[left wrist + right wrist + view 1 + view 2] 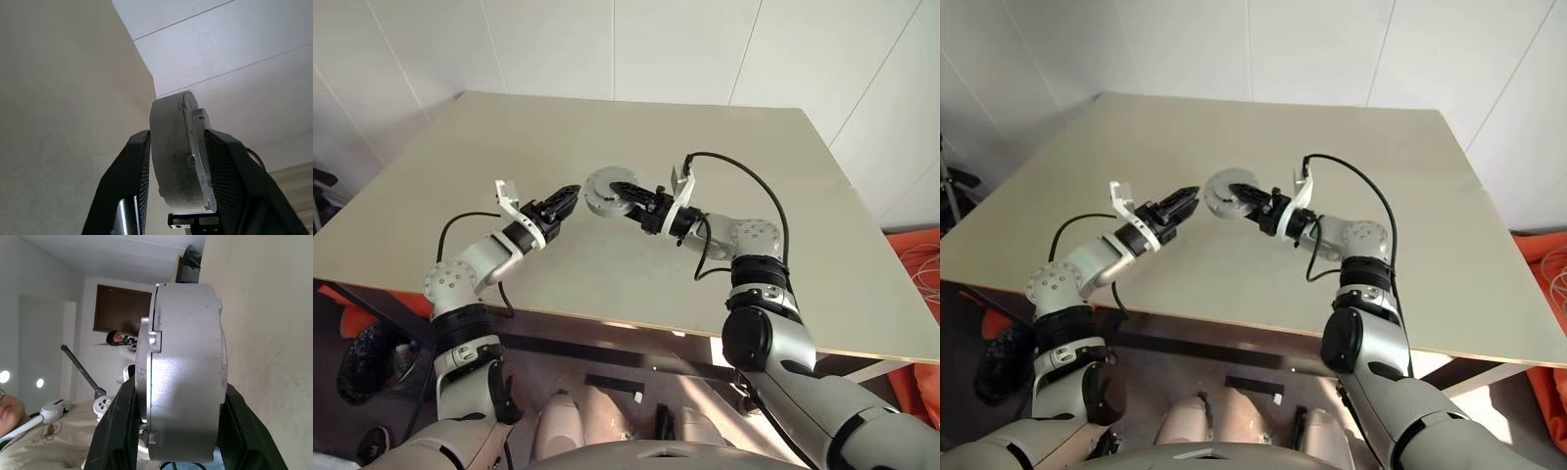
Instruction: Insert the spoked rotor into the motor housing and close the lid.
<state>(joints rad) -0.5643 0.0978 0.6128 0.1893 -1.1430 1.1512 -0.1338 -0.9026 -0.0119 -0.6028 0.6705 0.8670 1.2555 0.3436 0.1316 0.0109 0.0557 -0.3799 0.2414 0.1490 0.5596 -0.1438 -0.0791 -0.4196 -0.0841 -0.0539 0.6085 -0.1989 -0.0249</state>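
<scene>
i see the beige table as the largest thing, bare under both arms. above its middle the right gripper is clamped on the motor housing, one black finger on each flat face, carrying it clear of the tabletop. in the right wrist view the motor housing is edge-on: a thick matte grey drum with a thinner flanged plate seated against one face, small tabs along the seam, fine scratches on the rim. the left wrist view shows the same grey drum with a bolted plate between two black ribbed fingers. the left gripper sits just beside the housing without touching it, fingers parted and holding nothing. a person in a pale shirt appears in the right wrist view.
</scene>
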